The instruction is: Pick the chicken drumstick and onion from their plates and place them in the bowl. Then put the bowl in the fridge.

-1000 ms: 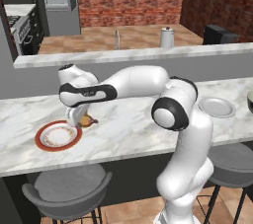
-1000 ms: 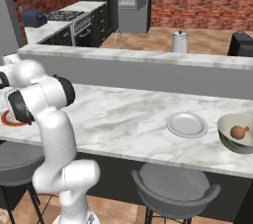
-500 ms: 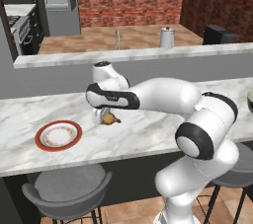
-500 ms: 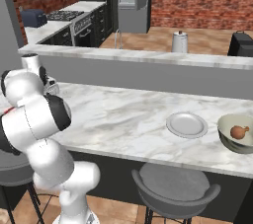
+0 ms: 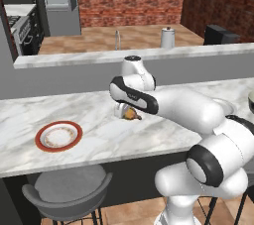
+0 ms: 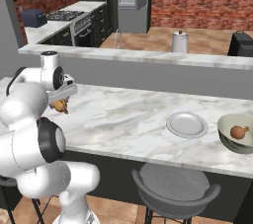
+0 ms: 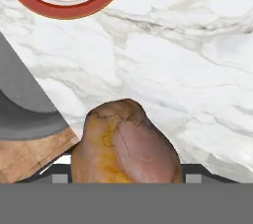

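- Pincer (image 5: 130,113) is gripping the chicken drumstick (image 5: 131,114), carrying it above the tabletop (image 5: 99,140); the red-rimmed plate (image 5: 58,136) is sitting bare.
- Right base view: the bowl (image 6: 238,134) is holding a round brownish item, seemingly the onion (image 6: 239,131), well apart from the pincer.
- Hand view: drumstick clamped close. Remaining: bowl drop, fridge (image 6: 134,1).

My arm (image 5: 198,115) of glossy white rounded shells, thick tubular links, dark grey bands at my joints, a round black disc capping my elbow (image 6: 49,141), a bulbous white base (image 6: 74,181) below
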Robot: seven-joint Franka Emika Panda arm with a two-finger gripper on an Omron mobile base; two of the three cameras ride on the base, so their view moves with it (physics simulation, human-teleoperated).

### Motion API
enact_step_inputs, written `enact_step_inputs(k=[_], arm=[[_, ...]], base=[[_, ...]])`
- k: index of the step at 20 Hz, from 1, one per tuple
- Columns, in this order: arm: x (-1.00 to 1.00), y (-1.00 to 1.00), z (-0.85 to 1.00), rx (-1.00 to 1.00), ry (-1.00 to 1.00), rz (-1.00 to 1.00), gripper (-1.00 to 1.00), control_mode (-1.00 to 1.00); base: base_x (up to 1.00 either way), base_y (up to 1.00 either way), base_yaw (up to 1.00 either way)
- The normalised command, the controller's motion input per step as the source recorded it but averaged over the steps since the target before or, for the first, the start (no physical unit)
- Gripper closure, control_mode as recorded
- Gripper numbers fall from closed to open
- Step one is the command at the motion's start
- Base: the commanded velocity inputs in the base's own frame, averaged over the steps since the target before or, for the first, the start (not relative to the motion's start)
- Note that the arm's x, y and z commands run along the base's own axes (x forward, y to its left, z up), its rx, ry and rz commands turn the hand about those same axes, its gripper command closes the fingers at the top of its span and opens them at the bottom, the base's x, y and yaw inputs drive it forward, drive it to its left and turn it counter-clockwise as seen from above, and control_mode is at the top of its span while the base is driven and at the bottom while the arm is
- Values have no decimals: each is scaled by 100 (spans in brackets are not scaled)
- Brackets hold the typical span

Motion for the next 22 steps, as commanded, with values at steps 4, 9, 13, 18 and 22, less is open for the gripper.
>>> enact_step_inputs(k=[4,9,13,18,22], arm=[[0,-67,16,0,0,-18,100,-100],[0,-67,6,0,0,-25,100,-100],[0,-65,1,0,0,-31,100,-100],[0,-66,0,0,4,-38,100,-100],[0,-66,0,0,11,-40,100,-100]], base=[[0,0,0],[0,0,0],[0,0,0],[0,0,0],[0,0,0]])
